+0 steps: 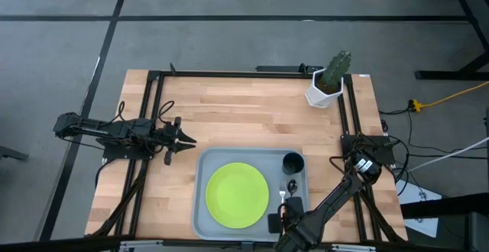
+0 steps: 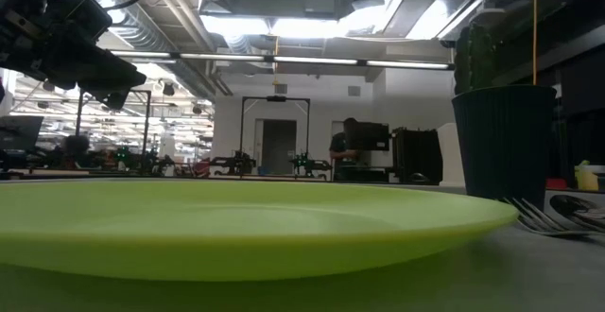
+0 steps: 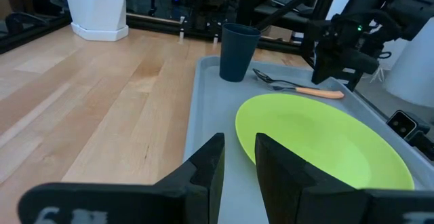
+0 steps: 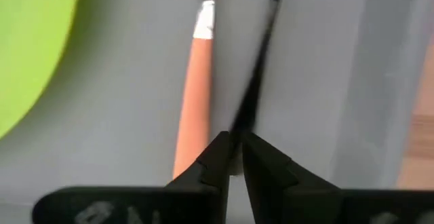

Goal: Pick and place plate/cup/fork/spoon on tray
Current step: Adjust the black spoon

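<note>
Right gripper [image 4: 234, 157] pinched on thin, stiff, slippery spoon [image 4: 256, 81] handle beside fork [image 4: 196, 95] on tray [image 4: 135, 102]; left gripper [image 3: 237, 159] slightly apart.

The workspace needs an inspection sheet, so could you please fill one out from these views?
Surface: wooden table, bare apart from the items below.
Job's things: tray holds plate, cup, fork; spoon lies beside the fork.
Clutter: potted cactus at the far right corner.
Grippers: right gripper over the tray, shut on the spoon handle; left gripper open beside the tray.
Cables: yellow cable on the floor.
Surroundings: a person stands far behind.
</note>
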